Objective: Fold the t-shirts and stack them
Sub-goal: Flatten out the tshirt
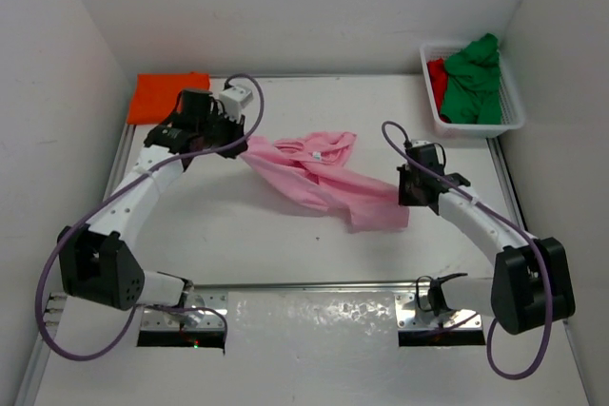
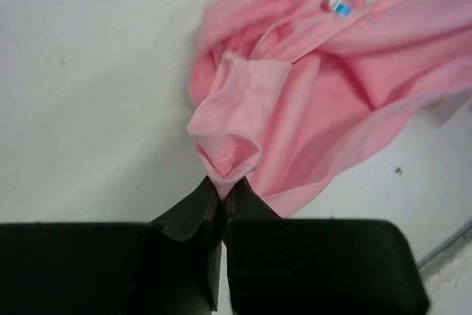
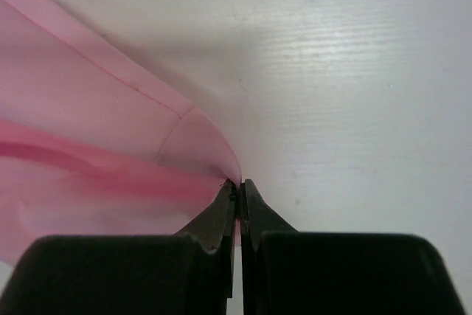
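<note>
A light pink t-shirt [image 1: 319,176] lies crumpled across the middle of the table, stretched between both arms. My left gripper [image 1: 240,145] is shut on a bunched fold at the shirt's left end [image 2: 228,156]; in the left wrist view my left gripper [image 2: 222,186] pinches pink cloth between its tips. My right gripper [image 1: 407,193] is shut on the shirt's right corner; in the right wrist view my right gripper [image 3: 240,186] holds the hem [image 3: 199,138]. An orange t-shirt [image 1: 168,96] lies folded flat at the back left. A green t-shirt [image 1: 474,81] and a red t-shirt [image 1: 437,76] sit in the basket.
A white mesh basket [image 1: 514,121] stands at the back right corner. White walls close in the table on the left, back and right. Purple cables loop off both arms.
</note>
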### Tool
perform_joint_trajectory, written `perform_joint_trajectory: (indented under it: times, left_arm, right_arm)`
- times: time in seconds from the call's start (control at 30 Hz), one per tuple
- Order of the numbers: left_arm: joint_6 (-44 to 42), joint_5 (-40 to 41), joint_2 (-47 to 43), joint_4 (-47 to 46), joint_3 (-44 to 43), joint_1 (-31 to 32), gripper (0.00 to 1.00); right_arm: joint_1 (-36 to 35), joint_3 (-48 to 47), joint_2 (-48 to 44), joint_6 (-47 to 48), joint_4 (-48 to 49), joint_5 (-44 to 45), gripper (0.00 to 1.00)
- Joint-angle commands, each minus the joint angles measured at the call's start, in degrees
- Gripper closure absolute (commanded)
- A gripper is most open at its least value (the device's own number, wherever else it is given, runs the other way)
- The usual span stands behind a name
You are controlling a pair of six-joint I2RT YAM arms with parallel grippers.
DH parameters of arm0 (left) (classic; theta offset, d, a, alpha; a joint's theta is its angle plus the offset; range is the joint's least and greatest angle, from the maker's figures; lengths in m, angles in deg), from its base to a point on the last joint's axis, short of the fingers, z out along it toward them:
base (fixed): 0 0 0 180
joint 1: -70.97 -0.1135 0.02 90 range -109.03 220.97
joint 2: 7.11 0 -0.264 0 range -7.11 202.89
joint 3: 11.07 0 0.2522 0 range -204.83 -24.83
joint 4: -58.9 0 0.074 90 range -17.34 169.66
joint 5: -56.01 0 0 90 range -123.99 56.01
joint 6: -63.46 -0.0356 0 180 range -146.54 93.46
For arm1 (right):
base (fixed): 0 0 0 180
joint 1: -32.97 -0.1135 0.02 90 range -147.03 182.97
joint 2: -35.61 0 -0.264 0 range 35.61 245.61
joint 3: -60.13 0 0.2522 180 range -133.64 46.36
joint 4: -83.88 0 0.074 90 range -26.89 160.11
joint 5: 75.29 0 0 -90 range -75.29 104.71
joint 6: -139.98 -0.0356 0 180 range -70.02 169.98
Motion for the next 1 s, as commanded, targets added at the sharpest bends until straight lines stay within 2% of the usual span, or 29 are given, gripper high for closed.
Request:
perform_joint_trajectory:
  times: [0.0, 0.07, 0.1, 0.13, 0.23, 0.4, 0.63, 0.73, 0.83, 0.87, 0.93, 0.97]
  left_arm:
    - [-5.5, 0.9, -3.5, 9.9, 2.8, -1.8, 1.00]
    - [-8.8, 0.3, -5.1, 11.5, 5.4, -1.8, 1.00]
    - [-10.4, -2.0, -6.7, 11.5, 6.7, -1.8, 1.00]
    - [-10.9, -3.6, -7.5, 11.0, 7.9, -1.8, 1.00]
    - [-12.7, -8.8, -8.9, 9.8, 11.9, -1.7, 1.00]
    - [-12.9, -7.3, -9.4, 7.7, 16.4, -1.7, 1.00]
    - [-12.3, -5.0, -10.3, 6.7, 17.6, -1.8, 1.00]
    - [-12.0, -4.5, -10.3, 6.5, 17.7, -1.8, 1.00]
    - [-11.6, -3.5, -10.5, 6.4, 17.4, -1.8, 1.00]
    - [-11.5, -3.2, -10.7, 6.5, 17.3, -1.8, 1.00]
    - [-11.1, -2.4, -11.0, 6.5, 17.1, -1.8, 1.00]
    - [-11.0, -2.0, -10.9, 6.4, 16.9, -1.8, 1.00]
  right_arm:
    - [0.0, -1.2, 0.1, 4.2, -7.2, 3.2, 1.00]
    - [0.0, -0.2, 1.2, 4.2, -6.8, -1.9, 0.98]
    - [0.0, 0.2, 1.9, 3.8, -6.3, -3.5, 0.79]
    - [0.0, 1.6, 1.9, 2.9, -4.5, -5.3, 0.42]
    - [-1.5, 3.0, -0.5, 0.7, -0.7, -7.8, 0.26]
    - [-8.3, 0.5, -1.5, -0.1, -3.1, 0.1, 0.01]
    - [-9.4, 6.0, 7.1, -3.2, 0.2, -1.3, 0.01]
    - [-10.2, 7.3, 11.7, -3.7, 3.8, -2.0, 0.05]
    - [-10.2, 9.1, 16.3, -5.9, 8.6, -7.5, 0.40]
    - [-10.2, 10.1, 16.2, -7.4, 10.1, -8.0, 0.69]
    - [-10.4, 11.1, 14.8, -8.7, 11.0, -8.1, 0.93]
    - [-10.3, 10.8, 14.3, -8.9, 10.6, -8.0, 1.00]
